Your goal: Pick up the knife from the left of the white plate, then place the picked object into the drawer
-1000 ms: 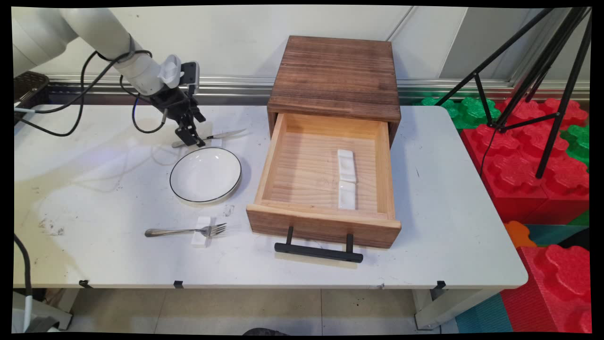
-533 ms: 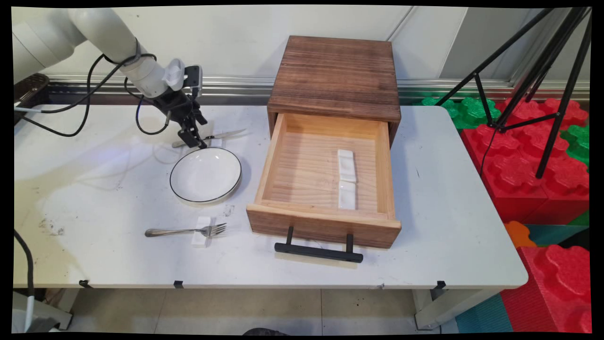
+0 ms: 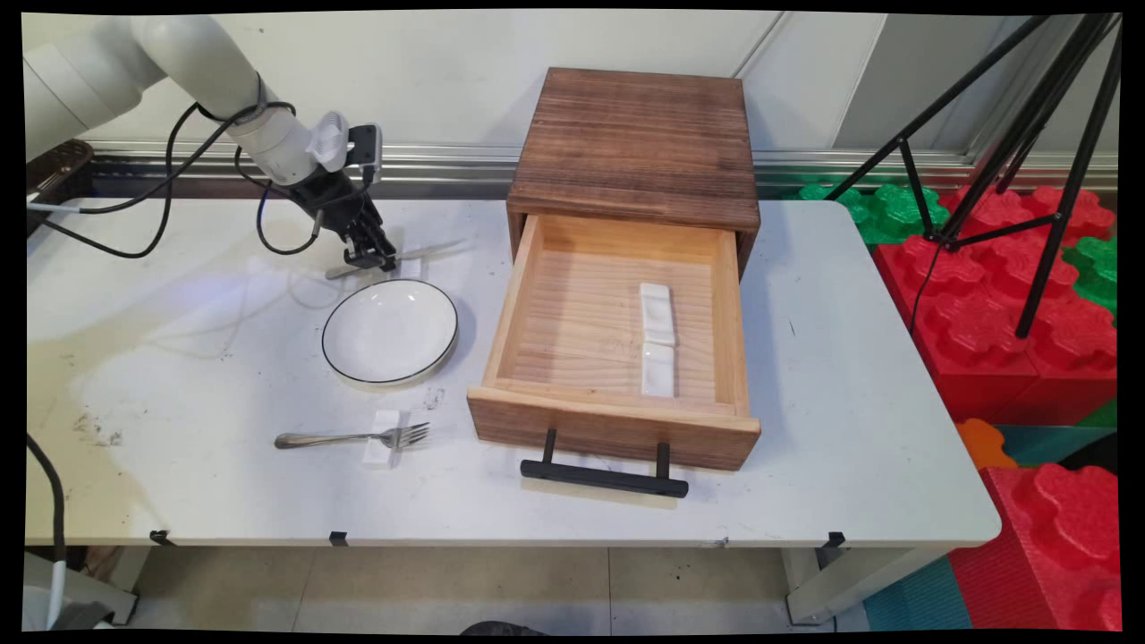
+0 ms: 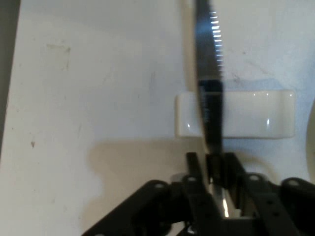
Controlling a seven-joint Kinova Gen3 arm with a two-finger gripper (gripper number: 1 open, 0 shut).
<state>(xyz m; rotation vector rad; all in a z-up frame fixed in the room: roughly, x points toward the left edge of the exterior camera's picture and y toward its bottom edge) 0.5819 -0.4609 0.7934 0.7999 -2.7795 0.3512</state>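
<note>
Your gripper [image 3: 374, 260] sits low at the back left of the white worktop [image 3: 859, 376], its jaws pinched on the table knife [image 3: 420, 254], just behind the rim of the white plate [image 3: 390, 331]. In the hand view the gripper [image 4: 212, 164] has its black fingers [image 4: 193, 164] closed against either side of the knife [image 4: 208, 73] near where blade meets handle. The serrated blade runs away from the hand across a small white ceramic rest [image 4: 256, 114]; whether the blade touches the rest or hangs just above it is hard to tell from here.

The knife's blade points toward the wooden drawer box [image 3: 637, 143], which stands near the middle of the worktop against the wall. Its drawer [image 3: 617, 331] is pulled out toward the near edge, black handle [image 3: 604, 476] in front. Inside it, right of centre, you can see two white rests [image 3: 658, 340] lying end to end.

Nearer the front edge, a fork [image 3: 353, 437] lies with its tines propped on another white rest [image 3: 383, 438], well apart from your gripper and on the near side of the plate. A black tripod [image 3: 1029, 152] and red and green foam blocks [image 3: 1011, 304] stand off the worktop's right end.
</note>
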